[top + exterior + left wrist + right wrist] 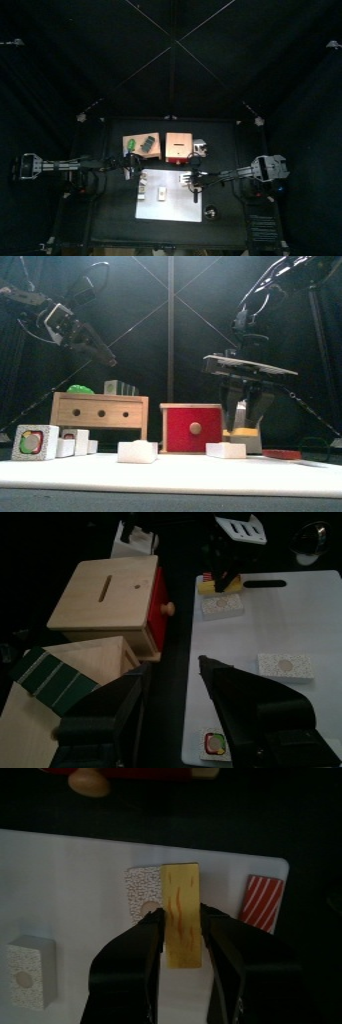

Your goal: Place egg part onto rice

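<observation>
My right gripper (183, 933) is shut on the egg part (181, 908), a yellow oblong slab held between its jaws. The slab hangs low over the pale board (74, 883), beside and partly over the rice (143, 890), a white speckled block. In the front view the egg part (247, 434) sits just above and to the right of the rice (225, 450), under the right gripper (245, 421). A second white block (136, 452) lies further left. My left gripper (174, 687) is open and empty, raised at the left beside the wooden box (100, 597).
A red box with a knob (191, 428) stands behind the board, beside the wooden box (100, 411). A red striped piece (263, 903) lies right next to the egg part. Small white blocks and a picture card (34, 442) stand at the front left.
</observation>
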`<state>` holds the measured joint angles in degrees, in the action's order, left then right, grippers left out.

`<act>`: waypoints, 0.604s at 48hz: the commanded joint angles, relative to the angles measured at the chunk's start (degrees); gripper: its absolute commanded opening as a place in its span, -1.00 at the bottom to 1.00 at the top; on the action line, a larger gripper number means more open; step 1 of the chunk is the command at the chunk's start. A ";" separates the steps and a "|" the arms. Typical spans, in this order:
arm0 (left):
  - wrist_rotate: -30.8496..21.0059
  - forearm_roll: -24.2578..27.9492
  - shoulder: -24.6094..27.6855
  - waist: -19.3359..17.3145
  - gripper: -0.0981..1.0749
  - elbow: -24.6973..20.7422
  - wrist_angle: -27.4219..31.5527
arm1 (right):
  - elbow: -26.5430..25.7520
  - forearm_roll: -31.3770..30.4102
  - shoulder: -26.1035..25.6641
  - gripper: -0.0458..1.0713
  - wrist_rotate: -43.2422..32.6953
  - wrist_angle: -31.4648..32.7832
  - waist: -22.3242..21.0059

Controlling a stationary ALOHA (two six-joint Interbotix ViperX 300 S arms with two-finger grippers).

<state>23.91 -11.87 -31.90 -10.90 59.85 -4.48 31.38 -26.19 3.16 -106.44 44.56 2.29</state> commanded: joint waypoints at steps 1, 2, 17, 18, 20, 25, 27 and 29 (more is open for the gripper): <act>-0.09 -0.44 -0.18 0.00 0.57 -0.35 -1.05 | -2.37 -0.26 -2.20 0.12 -0.18 -0.18 0.18; -0.09 -0.53 -0.26 0.00 0.57 -0.26 -1.23 | -2.72 -0.26 -2.11 0.12 -0.18 -0.18 0.35; 0.00 -4.66 -4.66 -1.49 0.57 4.83 -8.44 | -11.78 -0.35 3.96 0.12 -0.88 -0.26 2.46; 0.00 -4.92 -4.92 -1.49 0.57 5.10 -8.61 | -12.48 -0.44 4.48 0.12 -0.88 -0.26 2.64; 0.00 -5.45 -5.45 -1.67 0.57 5.54 -8.61 | -14.06 -0.26 5.71 0.12 -0.88 -0.35 2.90; 0.00 -6.06 -6.15 -1.67 0.57 6.33 -8.61 | -18.19 0.26 8.61 0.12 -0.88 -0.35 3.60; 0.09 -6.06 -6.33 -1.58 0.57 6.50 -8.61 | -19.60 0.35 9.67 0.12 -0.88 -0.26 3.87; 0.09 -6.06 -6.33 -1.67 0.57 6.68 -8.61 | -21.01 0.62 10.55 0.12 -0.97 -0.09 4.22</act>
<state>23.91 -17.75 -38.06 -12.39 67.06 -12.57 14.33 -25.84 13.80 -107.23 44.38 5.98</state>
